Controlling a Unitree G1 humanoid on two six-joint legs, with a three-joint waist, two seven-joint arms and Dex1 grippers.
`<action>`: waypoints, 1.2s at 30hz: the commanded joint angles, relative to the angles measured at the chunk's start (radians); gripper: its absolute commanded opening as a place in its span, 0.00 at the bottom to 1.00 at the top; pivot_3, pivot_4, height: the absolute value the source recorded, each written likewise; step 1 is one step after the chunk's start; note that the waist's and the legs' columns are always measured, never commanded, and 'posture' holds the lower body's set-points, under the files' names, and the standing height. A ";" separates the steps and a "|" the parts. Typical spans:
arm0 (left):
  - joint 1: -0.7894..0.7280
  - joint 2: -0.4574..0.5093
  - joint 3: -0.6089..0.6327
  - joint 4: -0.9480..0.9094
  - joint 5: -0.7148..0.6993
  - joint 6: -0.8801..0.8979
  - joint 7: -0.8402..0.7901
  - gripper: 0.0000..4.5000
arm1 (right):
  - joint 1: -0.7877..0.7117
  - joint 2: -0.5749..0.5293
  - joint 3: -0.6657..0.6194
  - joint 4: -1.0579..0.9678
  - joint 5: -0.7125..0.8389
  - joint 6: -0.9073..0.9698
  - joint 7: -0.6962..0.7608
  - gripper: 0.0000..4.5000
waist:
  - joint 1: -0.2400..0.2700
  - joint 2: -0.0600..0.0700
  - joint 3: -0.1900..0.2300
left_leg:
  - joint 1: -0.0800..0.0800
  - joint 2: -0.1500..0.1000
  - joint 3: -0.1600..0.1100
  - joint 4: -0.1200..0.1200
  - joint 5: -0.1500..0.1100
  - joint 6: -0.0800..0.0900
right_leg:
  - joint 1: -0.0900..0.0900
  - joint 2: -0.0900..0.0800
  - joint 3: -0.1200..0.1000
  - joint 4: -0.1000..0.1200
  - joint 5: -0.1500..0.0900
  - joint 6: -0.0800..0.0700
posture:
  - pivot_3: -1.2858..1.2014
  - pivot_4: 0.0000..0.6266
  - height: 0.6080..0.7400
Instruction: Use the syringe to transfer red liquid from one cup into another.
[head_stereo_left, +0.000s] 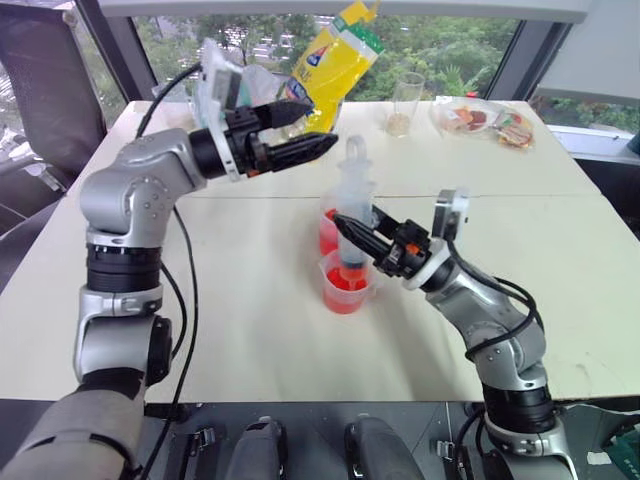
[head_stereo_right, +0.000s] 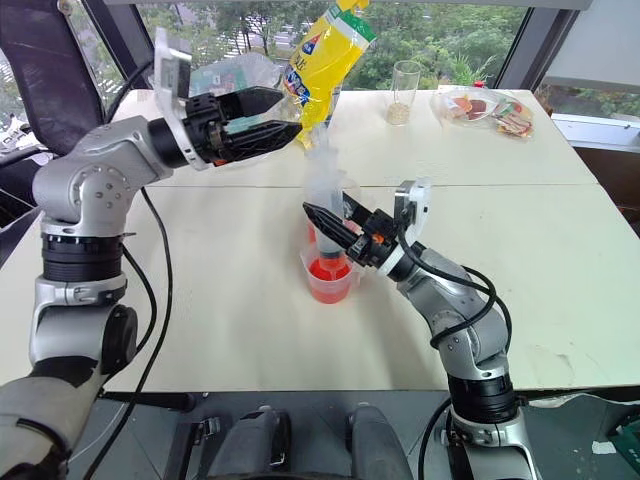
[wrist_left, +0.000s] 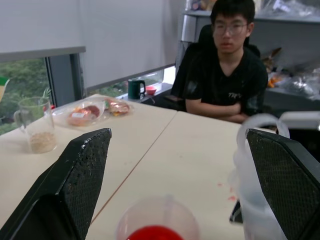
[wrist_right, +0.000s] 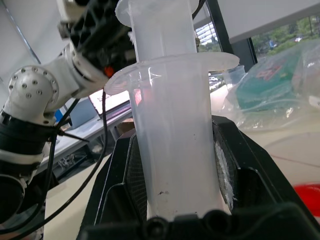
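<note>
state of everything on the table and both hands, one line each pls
syringe: upright, tip down in the front cup
front cup: upright, holds red liquid
rear cup: upright, shows red
right hand: shut on syringe barrel
left hand: open, holding nothing
glass mug: upright, beige contents at bottom
</note>
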 joint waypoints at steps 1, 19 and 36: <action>-0.036 -0.011 -0.010 0.004 0.004 -0.035 -0.014 0.99 | 0.000 0.006 0.001 -0.049 0.001 -0.027 0.001 0.32 | -0.002 0.000 0.000 | 0.000 0.000 0.000 0.000 0.000 0.000 | 0.000 0.000 0.000 0.000 0.000 0.000 | 0.52 0.24 1.00; 0.016 0.015 -0.035 -0.034 0.000 -0.019 -0.065 0.99 | -0.046 0.006 -0.021 -0.035 0.016 -0.012 -0.011 0.32 | -0.002 0.000 0.000 | 0.000 0.000 0.000 0.000 0.000 0.000 | 0.000 0.000 0.000 0.000 0.000 0.000 | 0.52 0.24 1.00; -0.025 -0.093 -0.108 0.041 0.039 -0.077 -0.099 0.79 | -0.025 -0.006 0.004 -0.071 0.014 0.014 -0.001 0.32 | -0.002 0.000 0.000 | 0.000 0.000 0.000 0.000 0.000 0.000 | 0.000 0.001 0.000 0.000 0.000 0.000 | 0.52 0.24 1.00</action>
